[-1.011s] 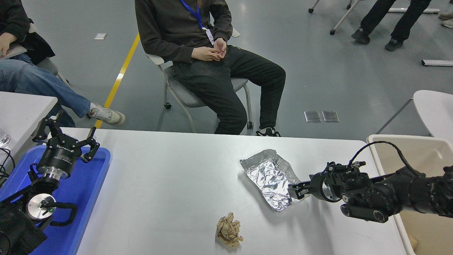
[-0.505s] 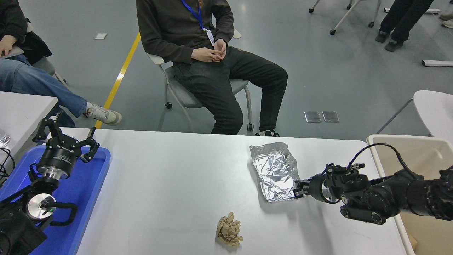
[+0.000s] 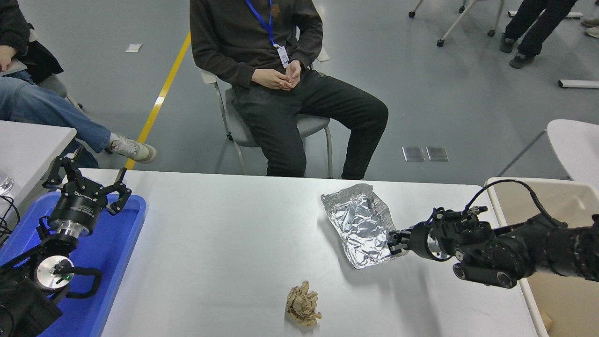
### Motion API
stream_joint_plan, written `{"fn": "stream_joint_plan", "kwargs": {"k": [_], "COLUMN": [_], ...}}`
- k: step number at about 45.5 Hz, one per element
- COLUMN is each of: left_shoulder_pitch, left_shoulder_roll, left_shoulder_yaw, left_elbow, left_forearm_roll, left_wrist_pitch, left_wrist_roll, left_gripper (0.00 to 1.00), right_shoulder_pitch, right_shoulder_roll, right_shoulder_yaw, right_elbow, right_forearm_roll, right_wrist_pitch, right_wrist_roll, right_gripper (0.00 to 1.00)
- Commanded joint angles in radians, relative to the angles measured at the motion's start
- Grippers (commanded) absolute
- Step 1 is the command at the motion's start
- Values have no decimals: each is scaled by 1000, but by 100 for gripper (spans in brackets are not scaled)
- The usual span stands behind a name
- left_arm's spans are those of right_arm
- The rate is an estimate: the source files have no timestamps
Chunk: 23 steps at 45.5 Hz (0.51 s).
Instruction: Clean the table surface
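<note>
Foil (image 3: 361,223) sits pinched at its near right corner in my right end effector (image 3: 396,242), the fingers closed on the sheet's edge. My right arm reaches in low from the right edge, stretched nearly level over the bench (image 3: 234,243) and pointing left, its cable looping above the wrist. The crumpled sheet spreads away from the end effector toward the far left, held just off the bench. Nearer me and to the left of the end effector lies a wad of brown paper (image 3: 303,304), well apart from the foil. Behind my right arm stands a beige bin (image 3: 557,196). My left end effector (image 3: 86,187) is parked far to the left over a blue tray (image 3: 114,248), fingers spread. Beyond the bench a person (image 3: 281,79) sits on a chair on grey floor.
</note>
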Motion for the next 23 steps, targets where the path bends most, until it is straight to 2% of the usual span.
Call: {"fn": "stream_joint_plan", "kwargs": {"k": [1,16,23], "left_shoulder_pitch": [0,0,0], "left_shoulder_roll": [0,0,0], "left_shoulder_yaw": [0,0,0], "left_elbow": [-1,1,1], "left_forearm_roll": [0,0,0], "left_wrist_pitch": [0,0,0], "left_wrist_roll": [0,0,0], "left_gripper": [100,100,100], "right_shoulder_pitch": [100,208,246], "right_shoulder_roll": [-127,-337,-417], "right_shoulder_yaw": [6,2,1], "right_elbow": [158,344,396], "right_forearm_roll": [5,0,-2], "right_wrist_pitch": [36,63,111], "right_wrist_roll": [6,29,41], "right_gripper": [0,0,0]}}
